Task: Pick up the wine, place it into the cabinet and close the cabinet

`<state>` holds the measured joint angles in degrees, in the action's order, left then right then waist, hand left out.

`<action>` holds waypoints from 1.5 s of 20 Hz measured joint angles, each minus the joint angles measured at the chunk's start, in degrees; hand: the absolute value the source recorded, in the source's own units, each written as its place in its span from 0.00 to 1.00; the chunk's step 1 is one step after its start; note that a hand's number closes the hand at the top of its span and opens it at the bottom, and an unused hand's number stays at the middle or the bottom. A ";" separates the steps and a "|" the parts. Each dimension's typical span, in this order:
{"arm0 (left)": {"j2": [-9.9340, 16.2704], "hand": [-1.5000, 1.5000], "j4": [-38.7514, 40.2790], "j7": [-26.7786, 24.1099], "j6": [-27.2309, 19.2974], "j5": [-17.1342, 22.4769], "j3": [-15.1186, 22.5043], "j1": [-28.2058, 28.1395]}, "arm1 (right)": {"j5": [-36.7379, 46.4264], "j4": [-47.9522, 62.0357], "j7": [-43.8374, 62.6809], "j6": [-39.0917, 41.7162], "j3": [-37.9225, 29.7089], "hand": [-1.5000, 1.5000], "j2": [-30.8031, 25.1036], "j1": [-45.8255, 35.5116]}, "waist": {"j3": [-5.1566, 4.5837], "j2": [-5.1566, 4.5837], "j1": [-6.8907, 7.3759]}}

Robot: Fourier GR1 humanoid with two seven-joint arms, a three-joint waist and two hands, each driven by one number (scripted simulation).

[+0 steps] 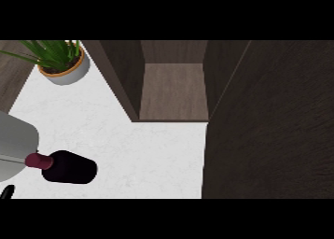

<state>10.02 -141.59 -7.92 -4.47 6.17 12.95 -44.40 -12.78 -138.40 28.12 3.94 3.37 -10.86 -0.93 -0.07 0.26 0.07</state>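
The left hand (2,191) shows only as black fingertips at the lower left edge of the head view, below a grey object (10,144) that stands at the left. Whether its fingers are straight or curled cannot be told from what shows. The right hand does not appear in the view.

The wine bottle (68,166) stands on the white counter (149,154) just up and to the right of those fingertips. It is seen almost from above, its dark red cap (38,161) lying against the edge of the grey object and its dark body extending to the right. The fingertips do not reach it.

The cabinet (128,79) stands well up and to the right of the hand, open, with its brown inner shelf (174,91) exposed. Its dark door (280,121) fills the right side of the view.

A potted plant (61,63) sits far above the hand, near the cabinet's left wall.
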 measured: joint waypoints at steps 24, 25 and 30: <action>-0.26 0.00 25.89 -4.33 12.65 19.18 -20.13 13.74 | 0.85 -0.88 2.15 0.83 0.60 0.00 0.75 -0.20 | 0.05 -0.10 -0.36; -0.84 0.00 27.16 -5.46 12.88 18.14 -19.93 14.11 | 0.84 -0.72 2.04 0.98 -0.12 0.00 0.67 -0.63 | 0.04 -0.11 -0.31; -1.34 0.00 33.14 -9.02 15.29 17.01 -21.31 15.68 | 0.66 -0.93 4.40 1.05 -1.45 0.00 0.14 -2.06 | 0.05 -0.10 -0.33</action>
<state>8.68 -108.44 -16.94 10.82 23.18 -8.37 -28.72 -12.12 -139.33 32.52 4.99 1.92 -10.72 -2.99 -0.03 0.15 -0.26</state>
